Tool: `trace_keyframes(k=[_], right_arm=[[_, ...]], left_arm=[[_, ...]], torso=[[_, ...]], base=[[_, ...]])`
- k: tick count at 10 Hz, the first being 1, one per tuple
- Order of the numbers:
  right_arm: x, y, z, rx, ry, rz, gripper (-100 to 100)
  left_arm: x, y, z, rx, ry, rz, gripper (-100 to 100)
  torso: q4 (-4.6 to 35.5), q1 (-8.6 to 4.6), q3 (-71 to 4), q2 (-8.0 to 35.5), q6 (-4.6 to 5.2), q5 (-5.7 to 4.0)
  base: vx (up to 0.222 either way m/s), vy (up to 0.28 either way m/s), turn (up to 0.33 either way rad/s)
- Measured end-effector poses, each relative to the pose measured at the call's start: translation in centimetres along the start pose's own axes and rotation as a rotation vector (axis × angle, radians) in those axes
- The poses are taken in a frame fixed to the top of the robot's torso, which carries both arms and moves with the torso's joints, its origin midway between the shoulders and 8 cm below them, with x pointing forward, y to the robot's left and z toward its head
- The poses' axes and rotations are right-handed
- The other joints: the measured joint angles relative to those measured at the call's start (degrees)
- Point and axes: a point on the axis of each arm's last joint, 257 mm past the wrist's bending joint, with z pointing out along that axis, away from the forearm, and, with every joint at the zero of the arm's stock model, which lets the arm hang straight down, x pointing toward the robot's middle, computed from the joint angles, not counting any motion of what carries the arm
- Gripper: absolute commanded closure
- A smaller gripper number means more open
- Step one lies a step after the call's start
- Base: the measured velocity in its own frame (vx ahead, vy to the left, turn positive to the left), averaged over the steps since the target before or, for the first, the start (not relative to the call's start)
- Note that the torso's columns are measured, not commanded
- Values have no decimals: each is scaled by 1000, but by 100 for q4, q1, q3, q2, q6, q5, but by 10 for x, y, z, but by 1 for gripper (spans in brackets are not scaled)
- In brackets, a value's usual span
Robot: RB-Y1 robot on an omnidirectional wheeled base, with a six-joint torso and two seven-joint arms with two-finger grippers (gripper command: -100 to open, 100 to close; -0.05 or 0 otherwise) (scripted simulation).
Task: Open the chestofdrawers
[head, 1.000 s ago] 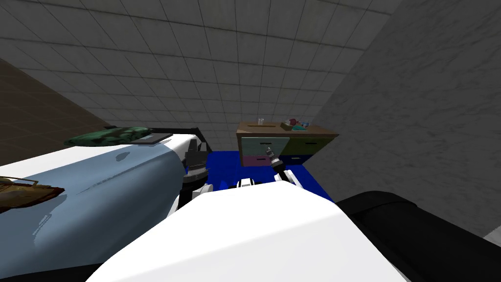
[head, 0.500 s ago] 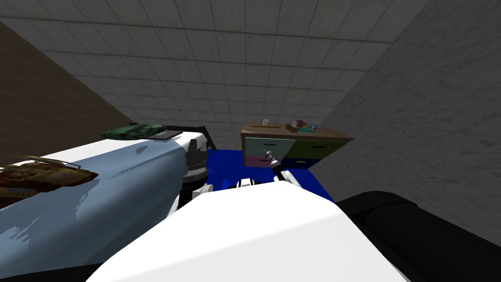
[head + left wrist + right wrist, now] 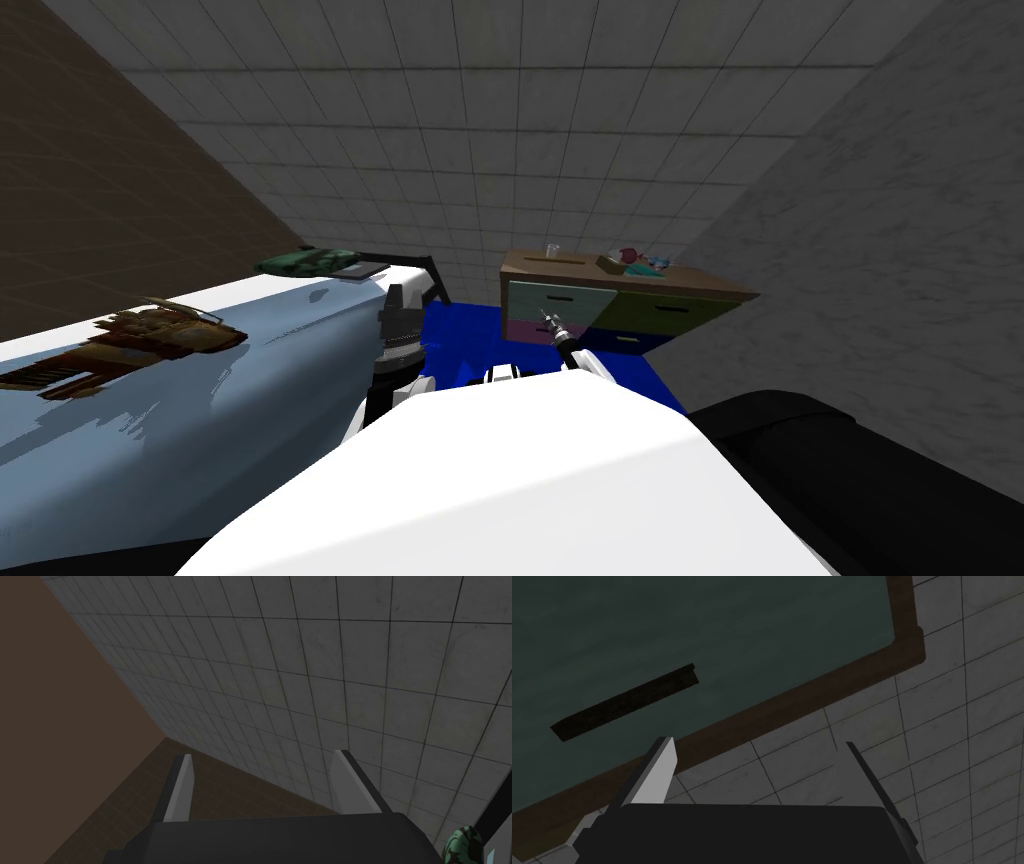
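Brown-topped chest of drawers (image 3: 640, 300) far, right of centre, drawers shut; approach step; right pincer (image 3: 758, 743) wide open, empty, short of dark handle (image 3: 624, 703); next: advance onto the handle; left pincer (image 3: 264, 754) open, empty.

Chest of drawers (image 3: 650, 310): brown wood-look top, matt coloured fronts; bed (image 3: 250, 390) cover smooth, glossy.

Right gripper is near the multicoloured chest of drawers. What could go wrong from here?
1. The open right gripper is not lined up: the black bar-shaped handle on the dark green drawer front lies off to one side of its fingers, so closing now would likely miss it.
2. A small clear glass stands on the chest's brown top; a jerky pull might topple it.
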Motion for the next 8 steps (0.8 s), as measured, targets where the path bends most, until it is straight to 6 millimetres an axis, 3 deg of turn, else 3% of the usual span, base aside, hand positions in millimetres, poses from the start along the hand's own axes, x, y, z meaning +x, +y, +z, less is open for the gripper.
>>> trace_keyframes(k=[5,8], right_arm=[[40,-60,-4,157,87,-222,-100],[49,-85,-9,230,116,-322,-100]], left_arm=[[0,0,0,0,0,0,0],[0,0,0,0,0,0,0]], torso=[[0,2,-1,-2,-5,0],[0,3,1,0,-6,0]], base=[[11,4,140],[7,3,98]])
